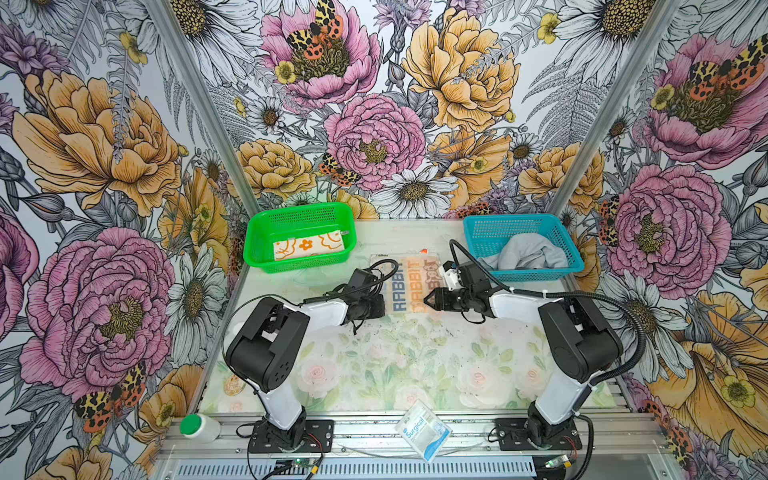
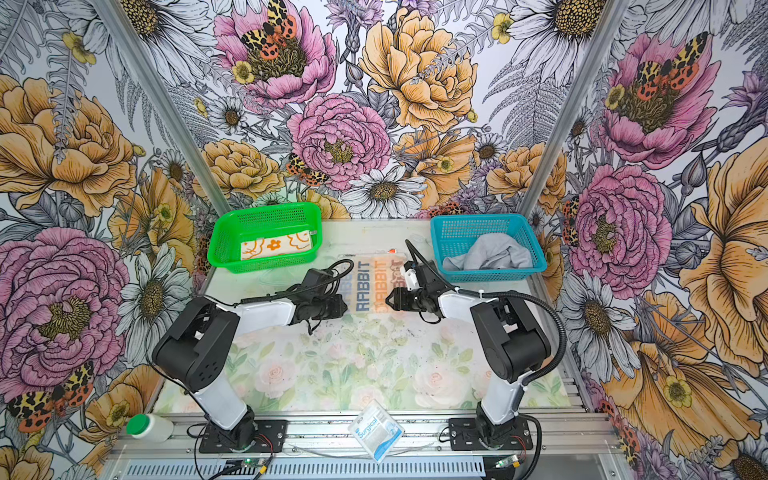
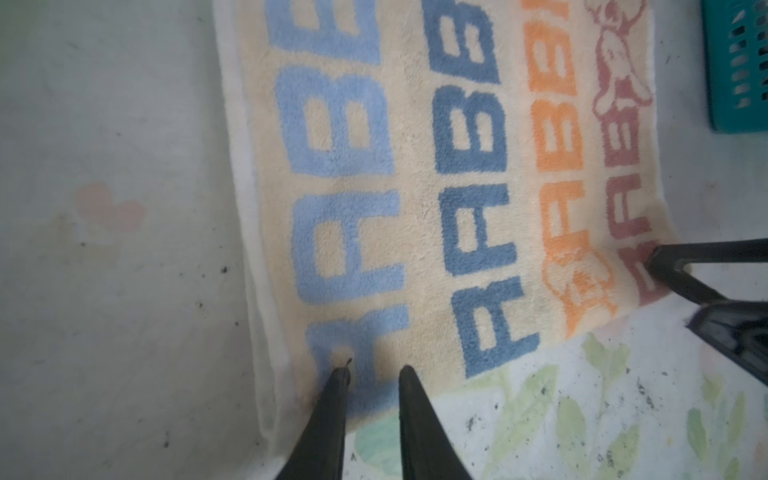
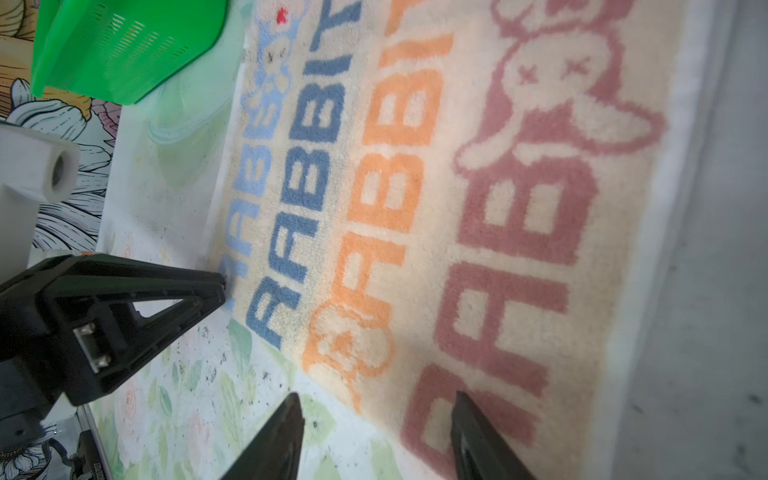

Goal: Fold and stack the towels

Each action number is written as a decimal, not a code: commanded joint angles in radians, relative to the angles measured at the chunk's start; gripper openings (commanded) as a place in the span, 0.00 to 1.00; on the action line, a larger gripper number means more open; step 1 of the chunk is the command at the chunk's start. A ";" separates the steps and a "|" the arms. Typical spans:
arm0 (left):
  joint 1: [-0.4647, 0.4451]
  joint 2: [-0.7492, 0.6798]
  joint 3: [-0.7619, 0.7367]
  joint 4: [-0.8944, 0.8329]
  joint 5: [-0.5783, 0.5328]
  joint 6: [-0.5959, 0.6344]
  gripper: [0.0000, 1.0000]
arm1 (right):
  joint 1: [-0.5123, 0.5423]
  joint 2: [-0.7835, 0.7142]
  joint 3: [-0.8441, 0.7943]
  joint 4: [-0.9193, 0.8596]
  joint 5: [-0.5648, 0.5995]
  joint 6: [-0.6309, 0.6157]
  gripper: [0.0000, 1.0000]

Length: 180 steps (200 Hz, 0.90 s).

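Note:
The RABBIT towel lies flat on the table between both grippers. My left gripper points down at its near left corner, jaws a narrow gap apart, tips on the cloth's edge. My right gripper is open at the near right corner, one finger over the pink lettering, the other over bare table. The cream towel with orange flowers lies folded in the green basket. A crumpled grey towel sits in the blue basket.
The two baskets stand at the back left and back right of the table. A white-blue Surgical packet lies on the front rail between the arm bases. A white bottle with a green cap lies at the front left.

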<state>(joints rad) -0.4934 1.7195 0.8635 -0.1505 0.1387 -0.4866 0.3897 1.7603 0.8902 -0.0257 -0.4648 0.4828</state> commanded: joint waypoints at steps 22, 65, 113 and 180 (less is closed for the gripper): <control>-0.004 0.016 -0.041 0.028 -0.014 -0.025 0.25 | 0.003 -0.007 -0.059 -0.004 0.013 0.037 0.56; -0.017 -0.016 -0.081 -0.028 -0.056 -0.035 0.25 | 0.003 -0.067 -0.138 -0.023 0.038 0.051 0.56; -0.028 -0.060 -0.158 -0.041 -0.071 -0.061 0.26 | 0.002 -0.107 -0.199 -0.049 0.056 0.048 0.56; -0.086 -0.170 -0.265 -0.064 -0.082 -0.120 0.28 | 0.005 -0.210 -0.283 -0.091 0.055 0.075 0.55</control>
<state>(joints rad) -0.5499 1.5665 0.6666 -0.0780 0.0776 -0.5606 0.3897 1.5848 0.6590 -0.0181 -0.4416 0.5320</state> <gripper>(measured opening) 0.276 0.555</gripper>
